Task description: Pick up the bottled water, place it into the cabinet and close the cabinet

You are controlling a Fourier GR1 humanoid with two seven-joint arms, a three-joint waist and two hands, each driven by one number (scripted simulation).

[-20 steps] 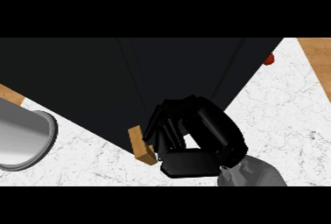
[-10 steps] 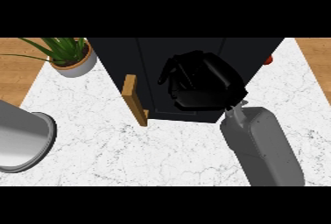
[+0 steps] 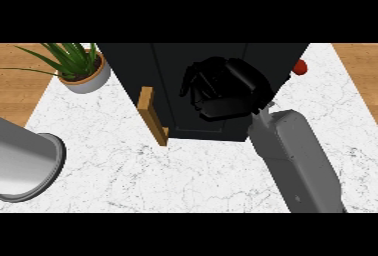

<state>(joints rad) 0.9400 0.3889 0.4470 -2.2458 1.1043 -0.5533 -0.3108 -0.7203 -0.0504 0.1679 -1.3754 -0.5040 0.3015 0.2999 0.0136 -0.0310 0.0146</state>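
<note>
At twelve o'clock on the counter (image 3: 184, 175), the right hand (image 3: 221, 90) hovers with curled fingers before the dark cabinet (image 3: 170, 80), its door (image 3: 153, 122) shut, the handle at eight o'clock from the hand; no bottle shows, nor whether the hand holds anything.

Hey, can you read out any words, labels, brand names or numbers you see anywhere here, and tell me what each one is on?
None: no readable text shows in the head view.
The black cabinet, potted plant, grey pot, marble counter and right hand carry no lettering.
The small red object behind the cabinet is too hidden to tell.
</note>
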